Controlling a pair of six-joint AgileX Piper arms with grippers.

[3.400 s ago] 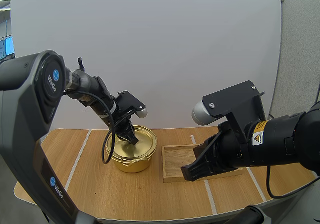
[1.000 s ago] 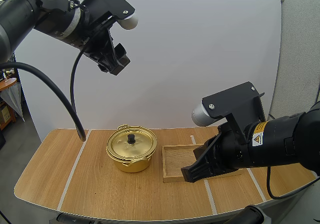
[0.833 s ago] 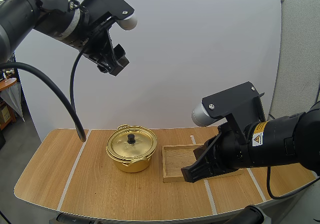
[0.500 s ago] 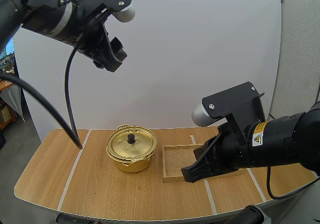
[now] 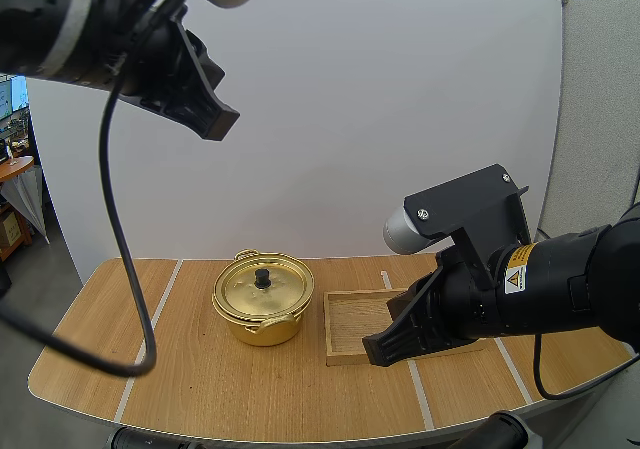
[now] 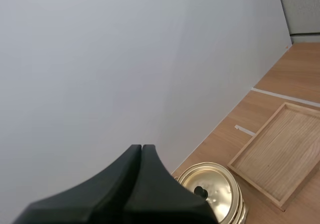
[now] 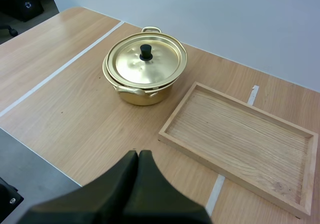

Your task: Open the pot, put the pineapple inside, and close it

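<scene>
The left arm is held high, and the left gripper (image 5: 214, 125) points down and forward, empty. Its fingers (image 6: 127, 171) lie pressed together as one dark wedge. The right arm reaches forward low with its wrist tilted down. The right gripper (image 5: 373, 349) seems empty too, its fingers (image 7: 125, 176) closed together.

The table (image 5: 240, 394) carries a pot (image 5: 262, 307) beside a tray (image 5: 356, 321).

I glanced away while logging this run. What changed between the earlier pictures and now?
The left claw, earlier down on the lid of the gold pot, released it and rose high to the left, shut on nothing. The pot, lid, wooden tray and right claw stayed put.
</scene>
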